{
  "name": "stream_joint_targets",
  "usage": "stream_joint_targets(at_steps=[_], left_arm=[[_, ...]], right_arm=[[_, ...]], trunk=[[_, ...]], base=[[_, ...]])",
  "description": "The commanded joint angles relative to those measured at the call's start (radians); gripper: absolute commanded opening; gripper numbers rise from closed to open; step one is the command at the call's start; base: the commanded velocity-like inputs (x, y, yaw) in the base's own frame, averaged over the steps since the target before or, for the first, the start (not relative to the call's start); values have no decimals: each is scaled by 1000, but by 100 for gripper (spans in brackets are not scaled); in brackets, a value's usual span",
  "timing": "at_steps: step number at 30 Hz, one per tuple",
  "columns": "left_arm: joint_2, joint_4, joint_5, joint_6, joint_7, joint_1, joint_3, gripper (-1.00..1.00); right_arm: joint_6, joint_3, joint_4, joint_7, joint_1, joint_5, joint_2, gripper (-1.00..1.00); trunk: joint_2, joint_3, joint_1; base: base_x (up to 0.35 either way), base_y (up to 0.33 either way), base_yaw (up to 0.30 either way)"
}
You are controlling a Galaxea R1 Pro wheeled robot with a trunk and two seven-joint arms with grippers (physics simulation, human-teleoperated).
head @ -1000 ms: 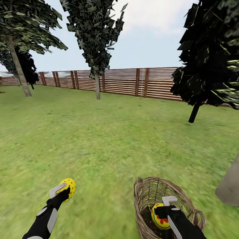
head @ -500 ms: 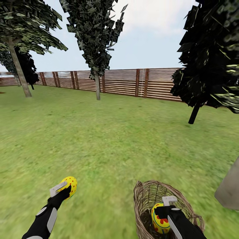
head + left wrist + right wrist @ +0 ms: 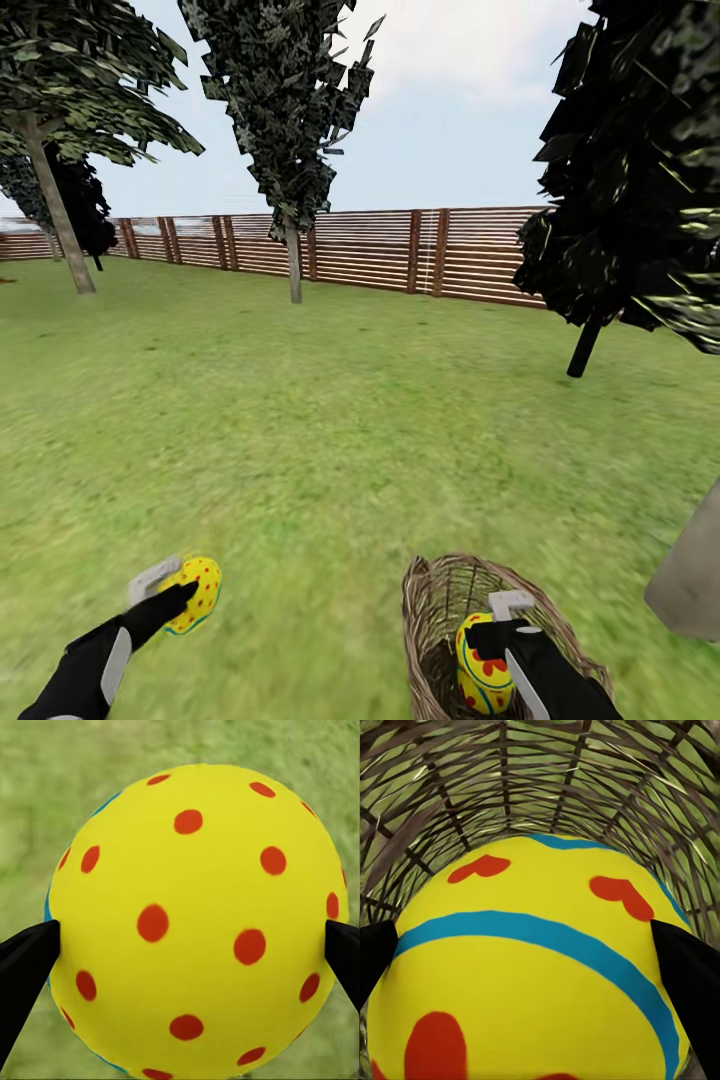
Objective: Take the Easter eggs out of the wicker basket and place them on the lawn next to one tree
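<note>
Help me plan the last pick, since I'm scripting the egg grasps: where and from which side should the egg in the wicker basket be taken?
Grip the egg across its widest middle, coming down through the open top of the wicker basket. The deep woven walls ring it, so no side approach is open. The right gripper already does this, fingers on opposite flanks.

near-black tree [image 3: 630, 170], slatted fence [image 3: 400, 248], sky [image 3: 450, 120]
</note>
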Motion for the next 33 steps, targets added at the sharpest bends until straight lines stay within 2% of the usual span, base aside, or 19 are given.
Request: stream_joint_targets(at_steps=[1, 6, 7, 11, 23, 33], left_arm=[[9, -4, -12, 48, -8, -1, 4, -100], [22, -17, -118, 98, -9, -1, -1, -100], [22, -18, -127, 126, -9, -1, -1, -100], [17, -17, -134, 156, -9, -1, -3, -100], [10, -6, -129, 148, -2, -1, 2, -100], [6, -1, -127, 139, 3, -1, 5, -100]], right_arm=[[7, 7, -2, -3, 0, 0, 0, -100], [10, 6, -2, -3, 0, 0, 0, -100], [10, 6, -2, -4, 0, 0, 0, -100], [10, 6, -2, -4, 0, -1, 0, -100], [12, 10, -2, -4, 0, 1, 10, -100], [13, 11, -2, -3, 0, 1, 8, -100]], trunk=[[7, 2, -4], [42, 18, -23], [49, 21, -27], [77, 34, -42], [161, 71, -88], [168, 74, -92]], base=[[0, 0, 0], [0, 0, 0], [0, 0, 0], [0, 0, 0], [0, -8, 0], [0, -5, 0]])
